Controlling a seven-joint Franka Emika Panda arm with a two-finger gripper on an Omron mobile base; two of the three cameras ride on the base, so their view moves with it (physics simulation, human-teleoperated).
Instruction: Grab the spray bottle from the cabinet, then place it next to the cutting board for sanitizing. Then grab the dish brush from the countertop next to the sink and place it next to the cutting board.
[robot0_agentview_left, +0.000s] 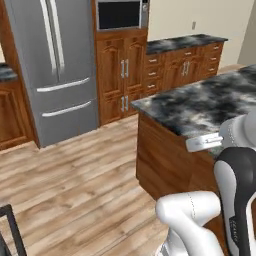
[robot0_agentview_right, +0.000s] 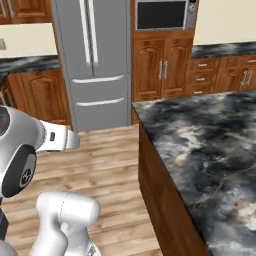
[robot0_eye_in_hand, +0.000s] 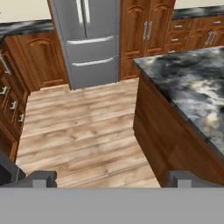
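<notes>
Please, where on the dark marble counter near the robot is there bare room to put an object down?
The whole visible top of the island countertop is bare, from its corner nearest the fridge rightwards. The wooden floor between island and fridge is open too. The open pincer hangs above that floor.

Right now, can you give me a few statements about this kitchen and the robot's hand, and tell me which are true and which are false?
1. The gripper is open and holds nothing. True.
2. The fridge has its doors wide open. False: they are shut.
3. A microwave sits above wooden cabinet doors. True.
4. The island countertop is plain white. False: it is dark marble with pale veins.
5. The floor is wood plank. True.
</notes>
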